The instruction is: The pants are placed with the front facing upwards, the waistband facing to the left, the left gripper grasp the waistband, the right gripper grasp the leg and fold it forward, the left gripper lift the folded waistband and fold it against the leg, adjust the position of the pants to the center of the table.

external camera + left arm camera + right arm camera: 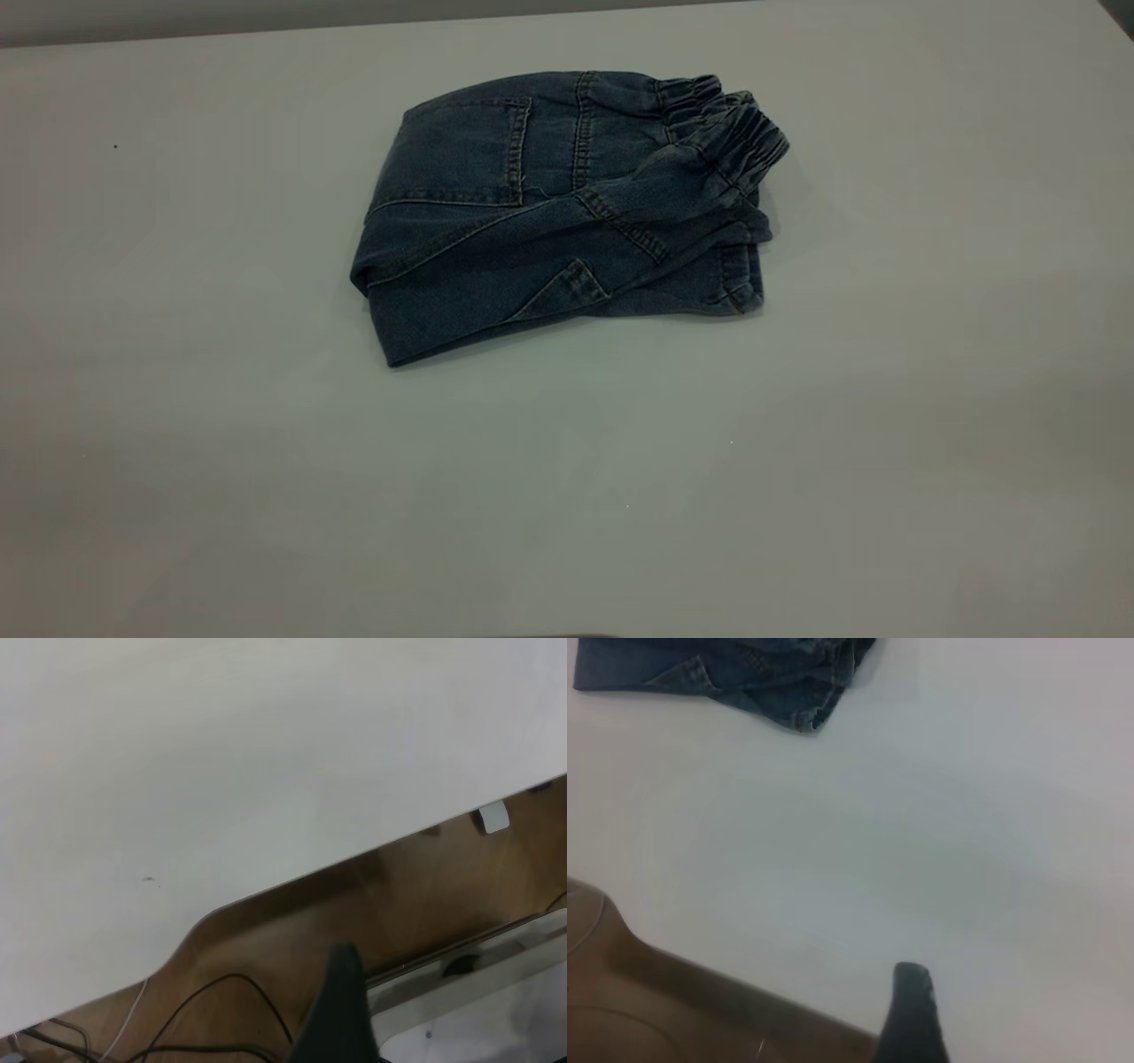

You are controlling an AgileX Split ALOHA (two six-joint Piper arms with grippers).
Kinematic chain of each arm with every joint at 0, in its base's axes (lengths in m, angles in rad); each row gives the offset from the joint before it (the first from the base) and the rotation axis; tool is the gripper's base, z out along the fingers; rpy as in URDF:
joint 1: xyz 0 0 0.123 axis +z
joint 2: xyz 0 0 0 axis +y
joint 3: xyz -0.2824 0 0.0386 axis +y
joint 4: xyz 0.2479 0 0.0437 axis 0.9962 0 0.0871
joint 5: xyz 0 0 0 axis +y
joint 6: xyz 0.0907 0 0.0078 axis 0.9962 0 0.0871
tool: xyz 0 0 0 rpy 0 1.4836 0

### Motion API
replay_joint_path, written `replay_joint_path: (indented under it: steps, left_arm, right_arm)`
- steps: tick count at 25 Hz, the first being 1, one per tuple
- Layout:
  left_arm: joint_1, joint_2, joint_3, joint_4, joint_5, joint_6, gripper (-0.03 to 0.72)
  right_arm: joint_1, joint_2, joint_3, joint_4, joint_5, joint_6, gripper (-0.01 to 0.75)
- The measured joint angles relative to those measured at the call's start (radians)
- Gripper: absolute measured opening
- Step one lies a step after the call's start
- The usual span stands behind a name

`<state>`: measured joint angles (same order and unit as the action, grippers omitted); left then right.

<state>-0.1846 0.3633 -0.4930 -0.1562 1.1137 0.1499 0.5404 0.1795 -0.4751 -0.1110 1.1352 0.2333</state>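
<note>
The table (177, 399) holds 1 folded pants (549, 204).

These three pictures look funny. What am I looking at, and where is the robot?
The robot has two arms, each ending in a claw with a camera on its wrist. The big picture comes from a camera outside, looking down at the table. On it lie small blue pants, folded up, their stretchy waistband at the right. The other two pictures come from the wrist cameras. The dark tip in each is part of a claw: left claw, right claw. Both are back at the table's edge, holding nothing.
</note>
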Motion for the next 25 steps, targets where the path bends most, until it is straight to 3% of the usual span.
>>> replay_joint_path:
  steps: [7,17,25]
  left_arm:
    - [0.010,-0.001,0.000,0.000,0.000,0.001,0.577]
    - [0.240,-0.163,0.000,0.000,0.001,0.001,0.577]
    - [0.266,-0.305,0.000,0.000,0.009,0.002,0.577]
  right_arm:
    - [-0.007,0.000,0.000,0.001,0.000,0.000,0.491]
    - [-0.356,-0.114,0.000,0.016,-0.001,-0.002,0.491]
    - [-0.464,-0.190,0.000,0.018,0.001,-0.004,0.491]
